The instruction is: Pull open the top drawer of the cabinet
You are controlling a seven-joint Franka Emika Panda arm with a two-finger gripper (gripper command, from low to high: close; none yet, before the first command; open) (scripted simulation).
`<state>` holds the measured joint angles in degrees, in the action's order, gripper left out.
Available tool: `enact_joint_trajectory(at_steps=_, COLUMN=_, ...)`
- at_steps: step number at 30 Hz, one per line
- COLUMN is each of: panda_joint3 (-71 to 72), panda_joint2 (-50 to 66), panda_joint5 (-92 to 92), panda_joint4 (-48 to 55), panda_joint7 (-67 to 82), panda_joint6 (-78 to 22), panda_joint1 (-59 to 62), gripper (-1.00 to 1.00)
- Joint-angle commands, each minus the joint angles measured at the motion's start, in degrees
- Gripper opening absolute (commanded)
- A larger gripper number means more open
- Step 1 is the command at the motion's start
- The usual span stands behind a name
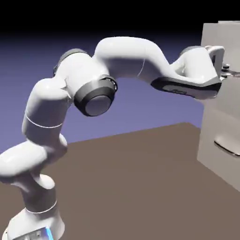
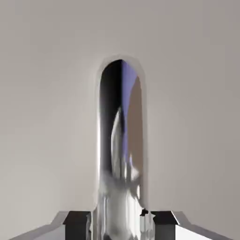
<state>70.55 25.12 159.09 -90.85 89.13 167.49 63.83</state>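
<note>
End effector (image 2: 120, 220) apparently clamped on top drawer's handle (image 2: 121, 140)

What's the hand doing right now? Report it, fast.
Hand: shut on the top drawer's handle, which sits between its fingertips.

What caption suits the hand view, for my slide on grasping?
Claw shut on the top drawer's shiny bar handle, its two fingertips flanking the bar against the pale drawer front.
</note>
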Motion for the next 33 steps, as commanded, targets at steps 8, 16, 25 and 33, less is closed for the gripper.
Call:
enact_joint_trajectory(at_steps=8, panda_joint3=14.34, panda_joint2=-5.17, panda_joint5=4.36, panda_joint4=-8.98, panda_joint7=-8.11, panda_joint6=-1.1, panda_joint1=16.6, gripper=-1.0)
enact_joint_trajectory(at_steps=16, panda_joint3=30.25, panda_joint2=-4.9, panda_joint5=4.53, panda_joint4=-15.88, panda_joint7=-8.37, panda_joint6=-2.35, panda_joint1=33.21, gripper=-1.0)
enact_joint_trajectory(at_steps=25, panda_joint3=48.62, panda_joint2=1.51, panda_joint5=0.96, panda_joint4=-26.47, panda_joint7=-1.82, panda_joint6=-4.48, panda_joint1=51.89, gripper=-1.0)
enact_joint_trajectory(at_steps=33, panda_joint3=58.72, panda_joint2=8.49, panda_joint5=-2.61, panda_joint4=-35.24, panda_joint7=3.76, panda_joint6=-5.43, panda_joint1=62.8, gripper=1.0)
